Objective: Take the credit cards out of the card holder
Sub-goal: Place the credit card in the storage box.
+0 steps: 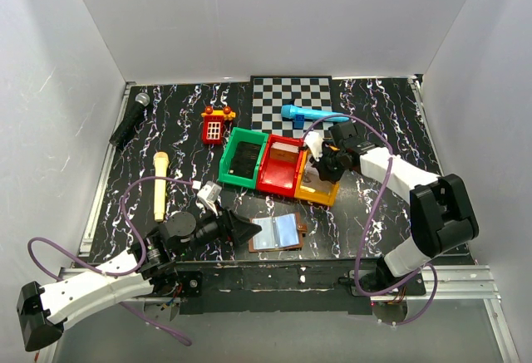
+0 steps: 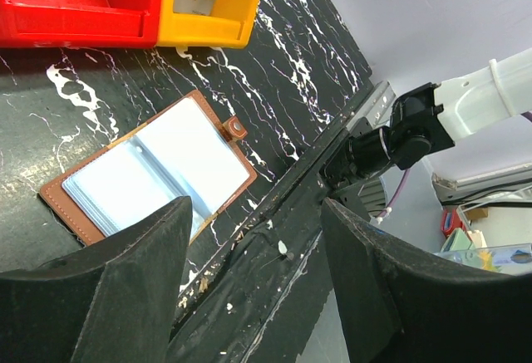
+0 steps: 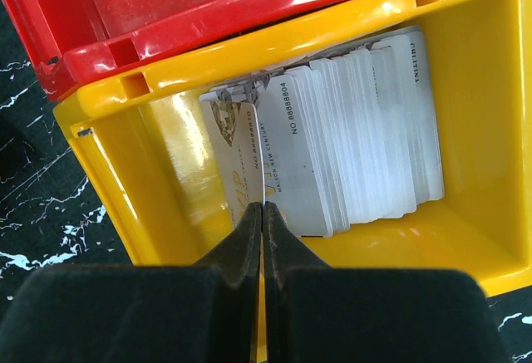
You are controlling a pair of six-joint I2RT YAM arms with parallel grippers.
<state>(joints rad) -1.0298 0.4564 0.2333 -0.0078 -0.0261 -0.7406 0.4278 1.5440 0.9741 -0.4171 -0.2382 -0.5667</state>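
Note:
The brown card holder (image 1: 278,233) lies open and flat near the table's front edge, its pale blue pockets facing up (image 2: 158,168). My left gripper (image 1: 245,230) hovers just left of it, open, with nothing between its fingers (image 2: 258,272). My right gripper (image 1: 320,166) is over the orange-yellow bin (image 1: 320,190). In the right wrist view it (image 3: 263,213) is shut on one thin credit card (image 3: 260,172) seen edge-on. Below it, a fanned stack of pale credit cards (image 3: 366,139) lies inside the bin (image 3: 490,238).
A red bin (image 1: 281,164) adjoins the orange-yellow one, and a green bin (image 1: 241,157) adjoins the red one. A blue microphone (image 1: 312,115) rests on the checkerboard (image 1: 291,95). A red toy (image 1: 215,126), a yellow microphone (image 1: 160,184) and a black microphone (image 1: 129,120) lie at left.

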